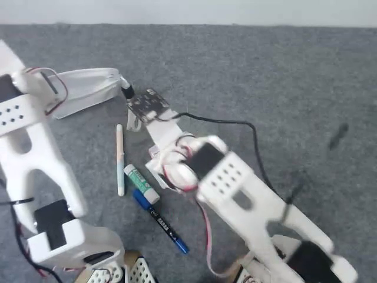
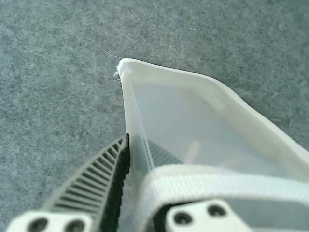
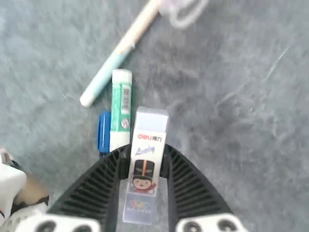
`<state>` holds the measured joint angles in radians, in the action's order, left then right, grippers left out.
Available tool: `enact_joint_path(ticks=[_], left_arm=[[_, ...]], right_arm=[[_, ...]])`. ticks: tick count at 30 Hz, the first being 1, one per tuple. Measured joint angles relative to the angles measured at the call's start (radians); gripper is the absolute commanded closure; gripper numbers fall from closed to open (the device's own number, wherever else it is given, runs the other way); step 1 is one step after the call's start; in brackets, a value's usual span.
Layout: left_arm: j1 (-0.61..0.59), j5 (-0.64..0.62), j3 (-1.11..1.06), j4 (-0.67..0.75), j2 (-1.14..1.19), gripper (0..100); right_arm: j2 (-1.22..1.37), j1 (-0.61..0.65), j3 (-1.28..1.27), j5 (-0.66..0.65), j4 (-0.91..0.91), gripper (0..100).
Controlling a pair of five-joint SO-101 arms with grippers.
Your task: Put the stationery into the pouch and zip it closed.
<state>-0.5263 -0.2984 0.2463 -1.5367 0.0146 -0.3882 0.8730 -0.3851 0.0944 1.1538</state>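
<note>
While the left tool (image 2: 135, 145) is clamping one edge of the translucent white pouch (image 2: 193, 125), the right tool (image 3: 145, 151) is gripping a white rectangular eraser in a printed sleeve (image 3: 147, 129). It is hovering just beside the green-and-white glue stick (image 1: 141, 184), blue marker (image 1: 160, 223) and cream-and-teal pen (image 1: 120, 159), which are lying on the grey bench (image 1: 265, 76).
</note>
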Motion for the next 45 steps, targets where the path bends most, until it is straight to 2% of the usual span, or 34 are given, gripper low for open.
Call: enact_joint_path(ticks=[11, 16, 20, 27, 36, 45], left_arm=[[0.032, 0.012, 0.000, 0.000, 0.000, 99], [0.037, 0.012, 0.000, 0.000, 0.000, 99], [0.086, 0.038, 0.000, -0.020, 0.000, 99], [0.152, 0.061, 0.000, -0.037, 0.000, 99], [0.157, 0.061, 0.000, -0.049, 0.000, 99], [0.157, 0.061, 0.000, -0.049, 0.000, 99]], right_arm=[[-0.428, 0.000, -0.359, 0.000, -0.445, 99.3], [-0.466, 0.000, -0.390, 0.000, -0.591, 99.3], [-0.465, 0.000, -0.390, 0.000, -0.707, 99.3], [-0.348, 0.000, -0.390, 0.000, -1.011, 99.3], [-0.058, 0.000, -0.385, 0.000, -1.542, 99.3], [0.249, -0.068, -0.193, 0.000, -1.732, 99.3]])
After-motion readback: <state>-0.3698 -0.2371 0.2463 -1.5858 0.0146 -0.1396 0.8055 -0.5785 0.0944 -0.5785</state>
